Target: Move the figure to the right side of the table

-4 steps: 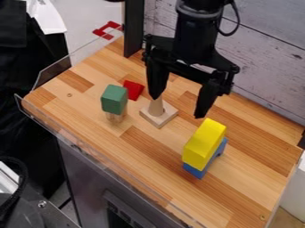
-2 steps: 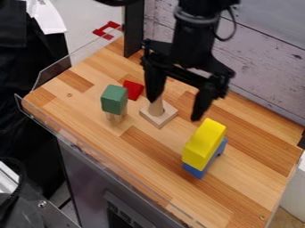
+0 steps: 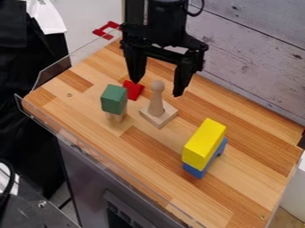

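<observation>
Empty robot jaws hang spread wide near the upright wooden figure [image 3: 156,102], apparently lining up to grasp, with centring and lowering needed next.

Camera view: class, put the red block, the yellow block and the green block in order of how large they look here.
1. Yellow block, clearly the largest
2. Green block
3. Red block, the smallest
</observation>
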Robot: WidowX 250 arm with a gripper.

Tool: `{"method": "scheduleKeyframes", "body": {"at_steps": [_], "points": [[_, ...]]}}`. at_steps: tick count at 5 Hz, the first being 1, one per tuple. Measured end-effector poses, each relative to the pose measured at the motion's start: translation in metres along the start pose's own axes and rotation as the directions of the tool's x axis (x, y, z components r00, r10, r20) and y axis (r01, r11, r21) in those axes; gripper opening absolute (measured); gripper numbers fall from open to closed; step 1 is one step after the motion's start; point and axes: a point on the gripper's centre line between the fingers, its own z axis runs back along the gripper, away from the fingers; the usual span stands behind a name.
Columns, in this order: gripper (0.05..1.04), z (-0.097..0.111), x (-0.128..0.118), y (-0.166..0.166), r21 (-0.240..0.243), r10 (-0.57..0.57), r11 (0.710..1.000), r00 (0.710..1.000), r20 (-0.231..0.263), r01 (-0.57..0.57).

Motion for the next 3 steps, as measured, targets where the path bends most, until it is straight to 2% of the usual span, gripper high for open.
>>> {"method": "scheduleKeyframes", "body": {"at_steps": [3], "points": [[0.999,-0.015,0.033,0.006,-0.005,-0.044,0.999,0.997,-0.069,0.043]]}}
